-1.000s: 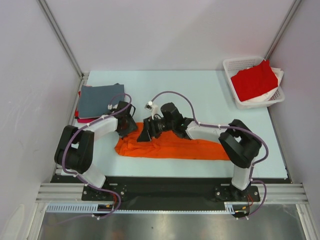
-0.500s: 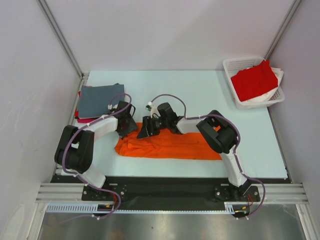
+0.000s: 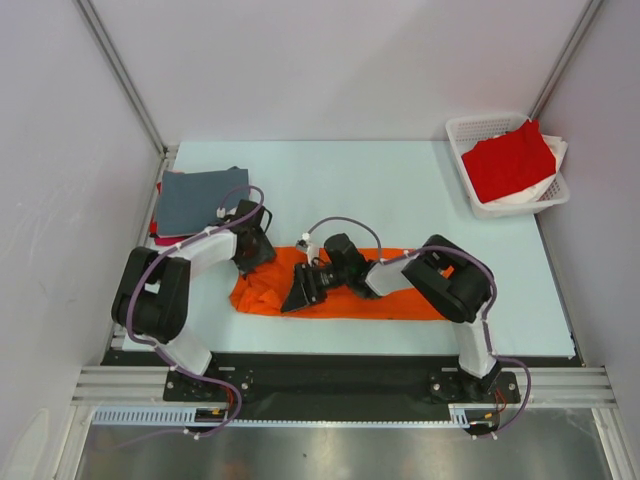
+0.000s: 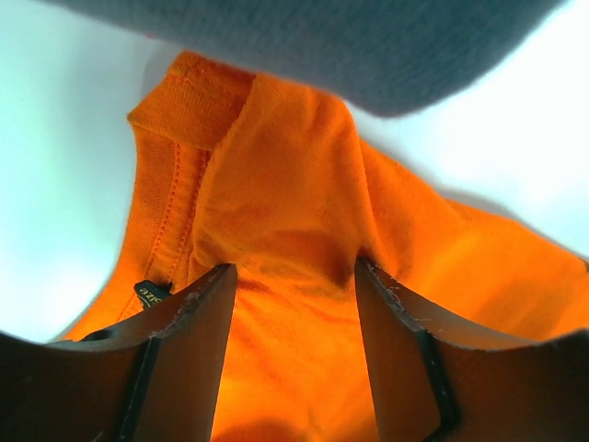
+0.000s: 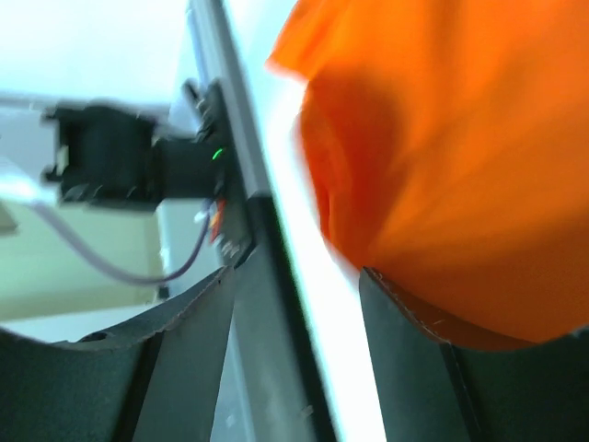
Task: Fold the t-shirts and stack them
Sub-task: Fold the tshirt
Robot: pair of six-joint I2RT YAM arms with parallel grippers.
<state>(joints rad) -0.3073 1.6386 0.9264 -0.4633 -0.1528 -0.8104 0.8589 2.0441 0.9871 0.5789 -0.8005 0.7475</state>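
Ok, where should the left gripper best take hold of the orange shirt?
Probably the raised ridge of the orange t-shirt beside its collar, from above with the left gripper: the cloth humps up between its open jaws there, while the rest lies flatter.

Lab test cell, white panels [image 3: 330,60], aluminium frame [image 3: 118,70]

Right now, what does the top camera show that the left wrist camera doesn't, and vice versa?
Only the top view shows the white plastic lattice basket holding a red cloth shirt. Only the left wrist view shows a small black label on the bright orange cloth t-shirt. Both show that t-shirt and the slate grey cloth shirt near it.
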